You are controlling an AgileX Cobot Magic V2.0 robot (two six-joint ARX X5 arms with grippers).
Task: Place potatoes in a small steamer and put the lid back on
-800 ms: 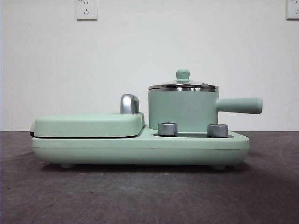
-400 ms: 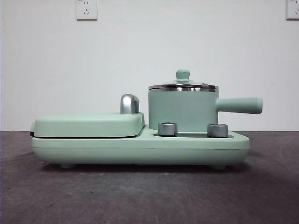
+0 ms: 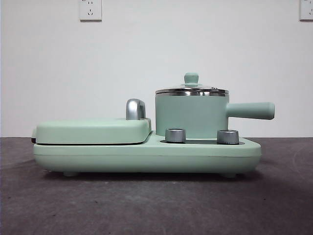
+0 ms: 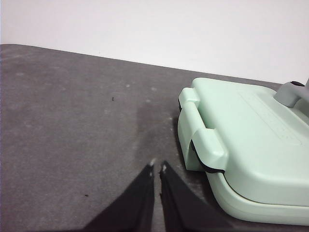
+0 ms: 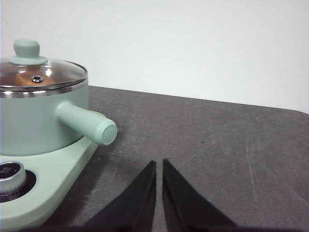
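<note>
We can't really see the potato [image 5: 21, 77], just an orange-brown blur under the glass lid [image 5: 41, 72], which sits on the small steamer [image 3: 191, 116] on the cooker base [image 3: 146, 154]. Left gripper [image 4: 157, 167] and right gripper [image 5: 159, 164] hover over the table [image 5: 217, 145], jaws nearly together, holding nothing.

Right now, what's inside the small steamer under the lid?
Through the lid on the small steamer, the right wrist view shows an orange-brown patch, likely the potatoes. Glare and the pot wall hide the rest.
</note>
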